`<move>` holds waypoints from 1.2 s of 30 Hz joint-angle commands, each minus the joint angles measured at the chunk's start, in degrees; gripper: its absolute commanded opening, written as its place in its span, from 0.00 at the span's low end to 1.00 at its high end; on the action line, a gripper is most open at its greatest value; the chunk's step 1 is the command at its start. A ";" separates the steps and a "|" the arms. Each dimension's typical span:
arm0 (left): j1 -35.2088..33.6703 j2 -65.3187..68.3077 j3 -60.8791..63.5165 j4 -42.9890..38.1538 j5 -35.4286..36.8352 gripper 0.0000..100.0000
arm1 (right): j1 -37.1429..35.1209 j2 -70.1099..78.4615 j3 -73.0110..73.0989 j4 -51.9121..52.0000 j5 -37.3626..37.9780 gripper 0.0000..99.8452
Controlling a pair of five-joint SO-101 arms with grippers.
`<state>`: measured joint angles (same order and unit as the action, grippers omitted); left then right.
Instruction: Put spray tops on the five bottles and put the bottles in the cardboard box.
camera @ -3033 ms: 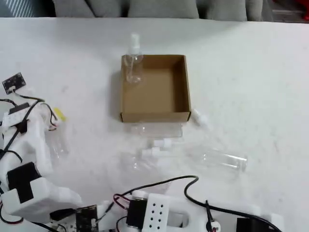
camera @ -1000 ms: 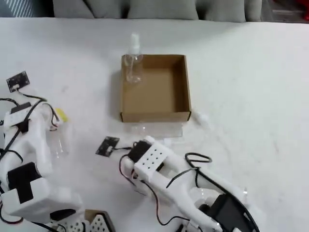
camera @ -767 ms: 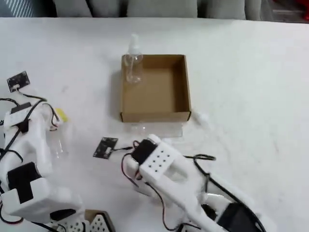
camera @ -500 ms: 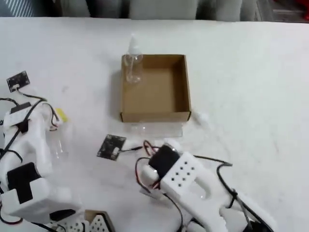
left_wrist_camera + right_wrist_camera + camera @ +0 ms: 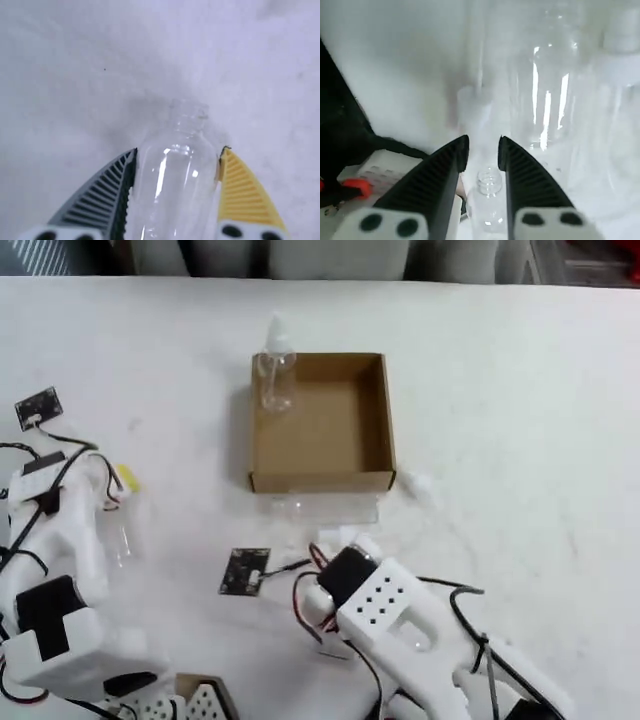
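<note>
High view: we see the cardboard box (image 5: pixel 320 481) open at the middle of the white table (image 5: pixel 520 370).
Sprayer bottle: it (image 5: pixel 274 375) stands at the box's upper left corner. Its white top is on and reaches past the far wall in the frame.
Lying bottle: a clear one (image 5: pixel 325 508) lies on the table just below the box's near wall and along it.
Loose spray top: white (image 5: pixel 415 483), on the table just right of the box's lower right corner.
Left arm: it (image 5: pixel 50 570) sits at the left edge of the high view, with a capless bottle (image 5: pixel 120 535) just to its right.
Left wrist view: we get here the grip that the high view does not make plain. The left gripper (image 5: pixel 177 151), one grey finger and one yellow, is clamped on the capless bottle's body. The bottle's open neck points past the fingertips over bare table.
Right arm: it (image 5: pixel 390 610) sits at the lower middle of the high view, its white body covering what lies under it. A small circuit board (image 5: pixel 245 571) on wires lies just to its left.
Right wrist view: the right gripper (image 5: pixel 482 143) points at the table with its two black fingers a narrow gap apart. We can make out nothing clamped between the tips.
Under the right arm: this wrist view gives us clear bottles (image 5: pixel 545 100) at the upper right of the frame. A small open bottle neck (image 5: pixel 489 182) shows in the gap between the fingers.
</note>
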<state>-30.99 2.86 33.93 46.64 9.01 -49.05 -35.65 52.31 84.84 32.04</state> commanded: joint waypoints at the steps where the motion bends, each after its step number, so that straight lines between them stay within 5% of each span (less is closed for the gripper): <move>1: 0.84 -0.48 -2.90 0.44 -0.62 0.17 | 0.31 -1.27 1.41 -2.77 1.67 0.07; 27: 1.36 -0.48 -2.90 0.35 -0.62 0.17 | -4.70 -1.19 8.70 -10.68 1.14 0.12; 36: 1.36 -0.48 -2.90 0.35 -0.62 0.17 | -4.70 -1.19 10.81 -14.29 1.14 0.22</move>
<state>-30.99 2.86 33.93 46.64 9.01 -53.63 -35.74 63.30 71.91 33.19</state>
